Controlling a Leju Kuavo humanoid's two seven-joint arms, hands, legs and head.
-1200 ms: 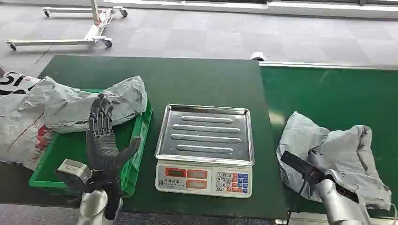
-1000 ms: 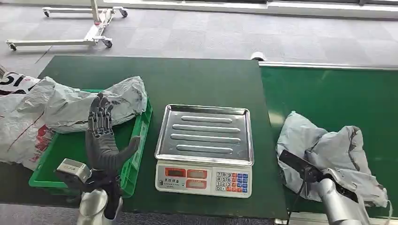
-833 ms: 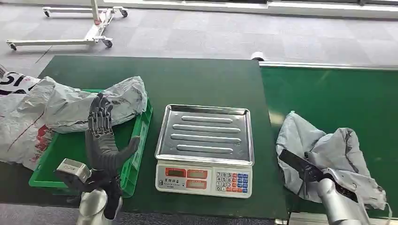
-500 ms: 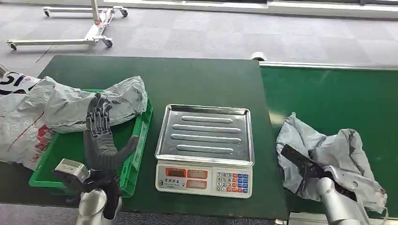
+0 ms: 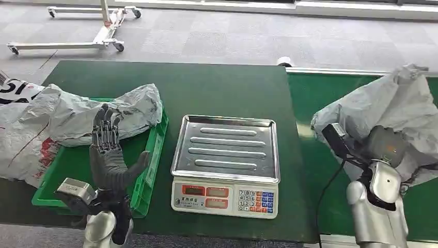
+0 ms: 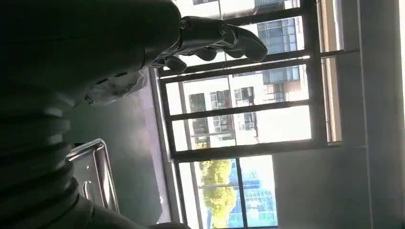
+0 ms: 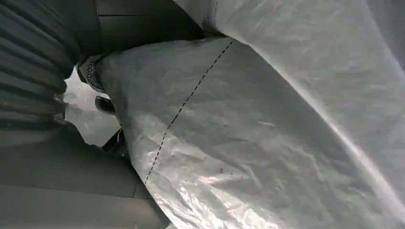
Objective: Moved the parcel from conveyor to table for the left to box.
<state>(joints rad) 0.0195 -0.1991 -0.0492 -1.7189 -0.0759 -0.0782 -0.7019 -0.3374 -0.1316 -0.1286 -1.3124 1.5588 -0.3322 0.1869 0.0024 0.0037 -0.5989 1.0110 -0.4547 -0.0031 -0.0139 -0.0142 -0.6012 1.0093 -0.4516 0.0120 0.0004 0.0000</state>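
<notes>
Over the green conveyor (image 5: 361, 98) at the right, the right robot hand (image 5: 385, 144) holds a crumpled grey plastic parcel (image 5: 397, 111) lifted off the belt; the bag drapes over the hand, so its fingers are mostly hidden, though the hand appears to be gripping the plastic. In the right wrist view the same parcel (image 7: 267, 129) lies right against the camera, its wrinkled film marked by a dashed seam line.

Left of the conveyor stands the dark green bench (image 5: 217, 90). On it, near the middle, sits a weighing scale (image 5: 225, 164) with a bare steel pan and a keypad at the front. Just beside the scale, on its left, is a green crate (image 5: 151, 155) with another grey bag (image 5: 103, 116) slumped across its far end, and a larger white bag (image 5: 23, 139) lies against the crate's left side.

The left robot hand (image 5: 107, 152) is raised upright above the crate, fingers spread apart and holding nothing. Beyond the bench, a white wheeled frame (image 5: 77, 28) stands on the grey floor.
</notes>
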